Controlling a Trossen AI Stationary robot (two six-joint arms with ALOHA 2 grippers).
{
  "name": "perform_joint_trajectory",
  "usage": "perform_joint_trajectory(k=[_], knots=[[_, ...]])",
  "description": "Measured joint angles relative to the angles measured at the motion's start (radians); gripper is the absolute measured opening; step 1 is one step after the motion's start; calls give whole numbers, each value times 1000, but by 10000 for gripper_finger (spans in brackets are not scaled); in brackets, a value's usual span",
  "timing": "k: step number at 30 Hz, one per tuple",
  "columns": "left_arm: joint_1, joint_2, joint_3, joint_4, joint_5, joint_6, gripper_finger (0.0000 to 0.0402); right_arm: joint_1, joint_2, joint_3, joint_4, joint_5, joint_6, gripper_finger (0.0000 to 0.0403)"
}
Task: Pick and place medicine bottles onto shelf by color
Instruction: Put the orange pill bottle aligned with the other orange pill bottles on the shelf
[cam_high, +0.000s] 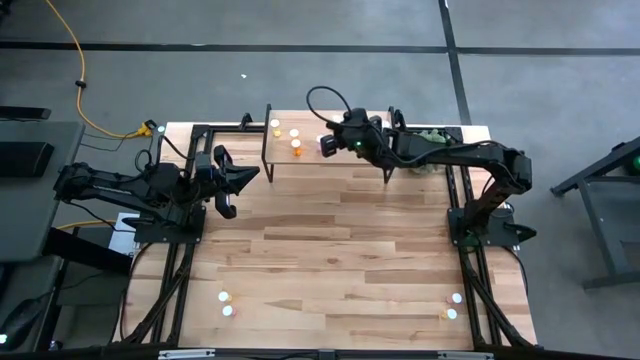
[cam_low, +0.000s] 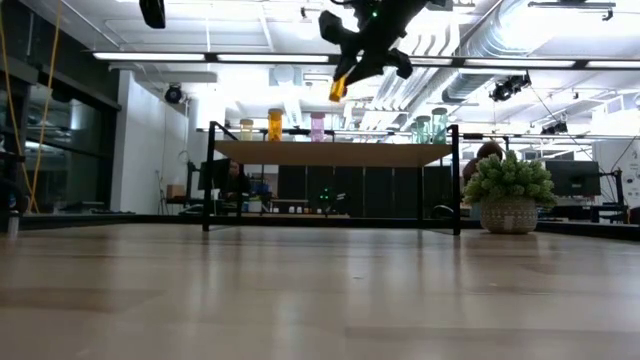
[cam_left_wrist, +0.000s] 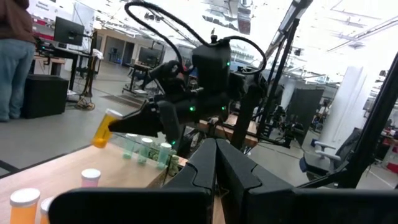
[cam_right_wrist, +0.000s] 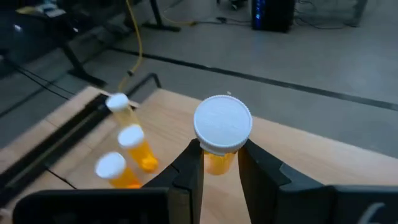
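One orange medicine bottle (cam_right_wrist: 219, 134) is pinched in the right end effector (cam_right_wrist: 219, 163), above the shelf (cam_low: 330, 153). Lower it upright just beside the orange bottles (cam_right_wrist: 138, 149) ahead. The left end effector (cam_high: 229, 184) waits, pressed together.

A grey concrete floor (cam_high: 300, 70) crossed by dark seams fills the upper part of the high view, with a yellow cable (cam_high: 80, 70) trailing at upper left. In the low view, long ceiling strip lights (cam_low: 200, 57) and silver ducts (cam_low: 520, 40) run overhead; a potted green plant (cam_low: 508, 190) sits at right.
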Motion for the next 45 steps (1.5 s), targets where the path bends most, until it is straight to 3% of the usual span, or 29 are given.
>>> perform_joint_trajectory(k=[12, 23, 34, 45], knots=[[0, 0, 0, 0, 0, 2, 0, -16, 5, 24, 78, -111, -43, 74], [0, 0, 0, 0, 0, 1, 0, -57, 202, 371, -33, -214, -164, 74], [0, 0, 0, 0, 0, 2, 0, -64, 433, 583, -208, -168, -336, 74], [0, 0, 0, 0, 0, 2, 0, -64, 471, 595, -241, -182, -227, 74]])
